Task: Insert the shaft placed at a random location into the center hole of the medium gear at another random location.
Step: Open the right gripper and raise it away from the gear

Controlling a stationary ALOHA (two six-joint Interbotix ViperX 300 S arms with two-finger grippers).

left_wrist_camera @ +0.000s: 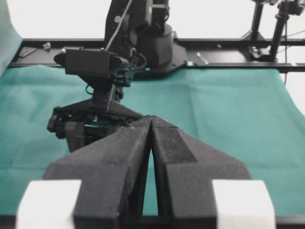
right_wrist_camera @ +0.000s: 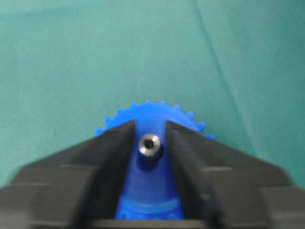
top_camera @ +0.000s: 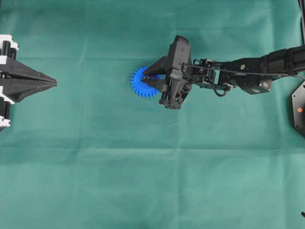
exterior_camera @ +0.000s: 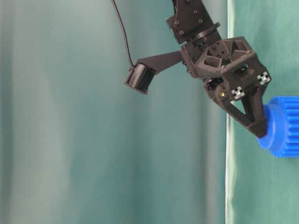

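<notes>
The blue medium gear (top_camera: 139, 82) lies flat on the green cloth, and it also shows in the right wrist view (right_wrist_camera: 147, 112) and the table-level view (exterior_camera: 286, 126). The silver shaft (right_wrist_camera: 149, 144) stands upright in the hub, filling the center hole, which is hidden under it. My right gripper (top_camera: 146, 78) hangs over the hub, its jaws open a little. One finger stands on each side of the shaft with a small gap, so nothing is gripped. In the right wrist view the right gripper (right_wrist_camera: 150, 125) frames the shaft. My left gripper (top_camera: 54, 83) is shut and empty at the far left, with tips touching in the left wrist view (left_wrist_camera: 151, 117).
The green cloth (top_camera: 152, 181) covers the whole table. The right arm (top_camera: 248, 71) stretches in from the right edge. A black base plate (top_camera: 299, 109) sits at the right edge. The frame rail (left_wrist_camera: 228, 45) runs along the far side.
</notes>
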